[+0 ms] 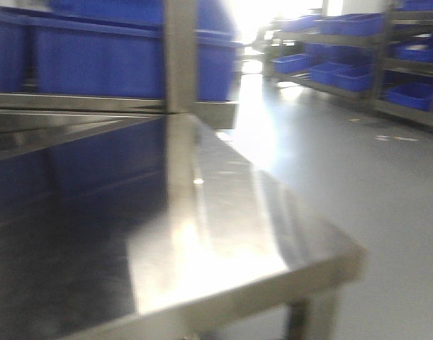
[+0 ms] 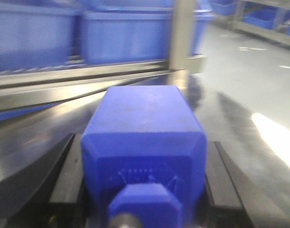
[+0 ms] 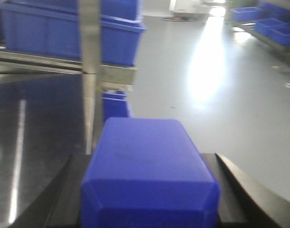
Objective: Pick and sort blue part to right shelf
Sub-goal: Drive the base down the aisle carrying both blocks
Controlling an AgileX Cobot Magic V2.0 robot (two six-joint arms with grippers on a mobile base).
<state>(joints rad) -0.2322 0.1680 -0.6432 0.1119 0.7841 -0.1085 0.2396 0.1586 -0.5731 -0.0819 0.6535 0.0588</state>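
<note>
We see left tool (image 2: 144, 140) narrow, dark fingers (image 2: 66, 180) against both sides of blue part (image 2: 145, 118), held over steel bench (image 2: 35, 137). Right tool (image 3: 145, 156) likewise clamped on second blue part (image 3: 147, 175), near bench corner, floor (image 3: 220, 95) to its right. Right shelf (image 1: 96, 105) just beyond bench, blue bins (image 1: 96, 53) on it, upright post (image 1: 179, 57) in front. More racks (image 1: 407, 71) far across floor. All views blurred.

Blue bins (image 1: 96, 57) sit on the steel shelf (image 1: 96, 103) above a steel table (image 1: 237, 234).
</note>
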